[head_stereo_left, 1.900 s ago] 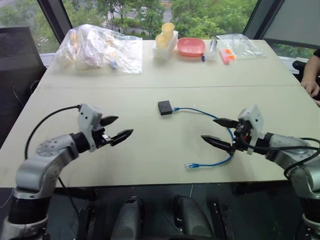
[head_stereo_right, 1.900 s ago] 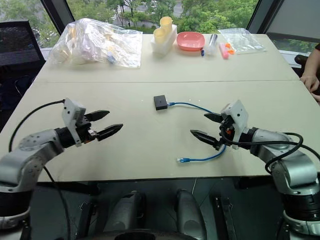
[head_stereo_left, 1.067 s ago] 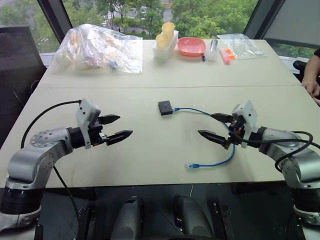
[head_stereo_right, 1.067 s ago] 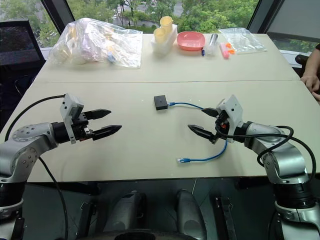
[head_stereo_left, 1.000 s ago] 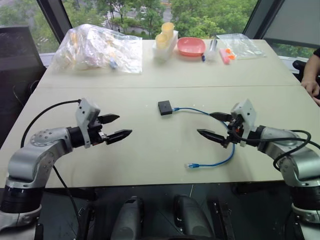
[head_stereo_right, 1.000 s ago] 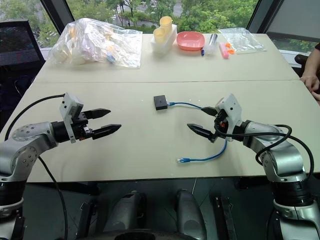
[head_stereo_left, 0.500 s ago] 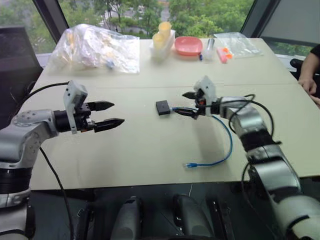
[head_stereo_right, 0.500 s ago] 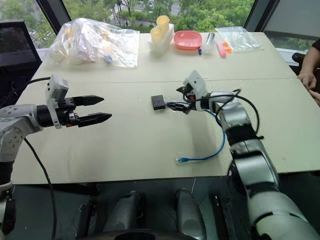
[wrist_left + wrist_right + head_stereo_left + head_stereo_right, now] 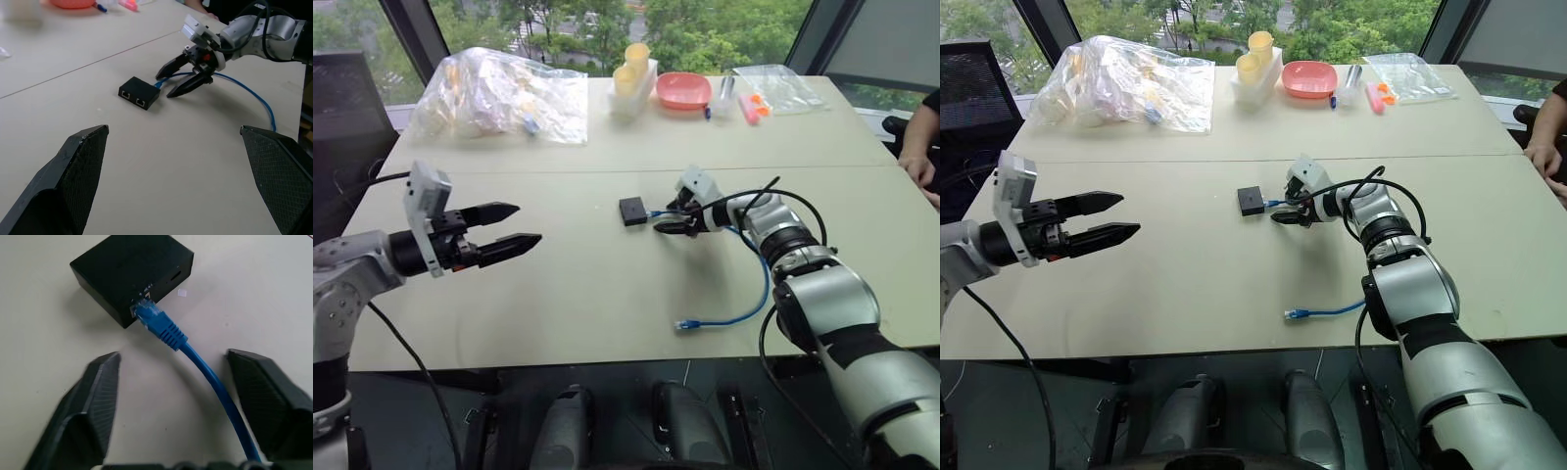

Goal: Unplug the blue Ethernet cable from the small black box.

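The small black box lies flat mid-table. The blue Ethernet cable is plugged into its side. From there the cord runs between the fingers of my right gripper, curves toward the front edge and ends in a loose plug. My right gripper sits low over the table just right of the box, open, one finger on each side of the cord near the plug. My left gripper hovers open and empty well to the left of the box.
Along the far edge stand a crumpled clear plastic bag, yellow cups in a white holder, a pink bowl and a clear bag with orange items. A person's hand rests at the right edge.
My right gripper has swung forward and left from the cord's loop to the plug beside the box, sinking toward the table. My left gripper has drifted left and slightly up.
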